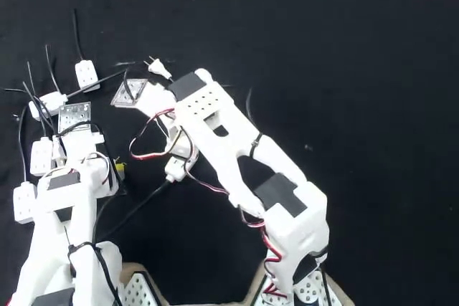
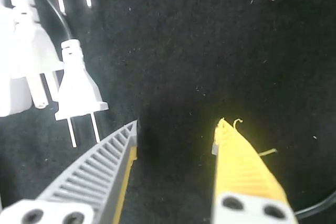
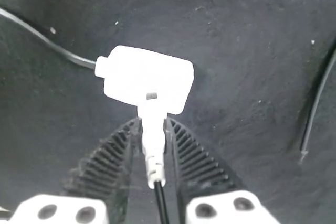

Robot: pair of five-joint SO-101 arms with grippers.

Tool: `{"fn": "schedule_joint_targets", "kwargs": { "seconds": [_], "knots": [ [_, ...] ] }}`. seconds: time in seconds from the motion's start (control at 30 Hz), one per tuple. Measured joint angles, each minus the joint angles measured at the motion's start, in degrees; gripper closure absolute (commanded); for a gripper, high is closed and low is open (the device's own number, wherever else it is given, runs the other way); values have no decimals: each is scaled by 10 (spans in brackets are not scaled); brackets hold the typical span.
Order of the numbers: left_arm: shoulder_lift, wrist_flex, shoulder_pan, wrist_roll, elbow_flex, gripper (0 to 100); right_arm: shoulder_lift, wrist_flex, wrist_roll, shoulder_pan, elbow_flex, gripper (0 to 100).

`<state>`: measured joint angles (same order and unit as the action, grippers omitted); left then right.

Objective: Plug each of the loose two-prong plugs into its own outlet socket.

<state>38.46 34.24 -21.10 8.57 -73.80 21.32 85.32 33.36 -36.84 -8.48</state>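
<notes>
1. The right gripper (image 3: 152, 125) is clamped on a white plug (image 3: 152, 150), whose front end sits in a white socket (image 3: 144, 80) on the black cloth (image 3: 252, 40).
2. The left gripper (image 2: 176, 132) has its fingers apart over the cloth, with a loose plug (image 2: 79, 90) just beside it.

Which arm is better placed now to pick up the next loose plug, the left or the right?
Left. The left tool is open and empty, and a loose plug lies close beside it. The right tool is shut on a second plug that meets the white socket.
</notes>
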Motion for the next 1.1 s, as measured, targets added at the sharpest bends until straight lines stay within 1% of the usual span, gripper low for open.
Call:
{"fn": "schedule_joint_targets", "kwargs": {
  "seconds": [0.13,0.3,0.43,0.53,0.8,0.9,1.1],
  "knots": [
    [0,0,0,0,0,762,20,59,-12,0,-50,988],
    [0,0,0,0,0,762,94,121,-37,0,-147,988],
    [0,0,0,0,0,762,158,138,-40,0,-222,988],
    [0,0,0,0,0,762,173,139,-40,0,-260,988],
    [0,0,0,0,0,762,174,139,-32,11,-273,988],
    [0,0,0,0,0,762,174,139,-14,24,-275,988],
    [0,0,0,0,0,762,174,139,22,25,-275,988]
  ]
}}
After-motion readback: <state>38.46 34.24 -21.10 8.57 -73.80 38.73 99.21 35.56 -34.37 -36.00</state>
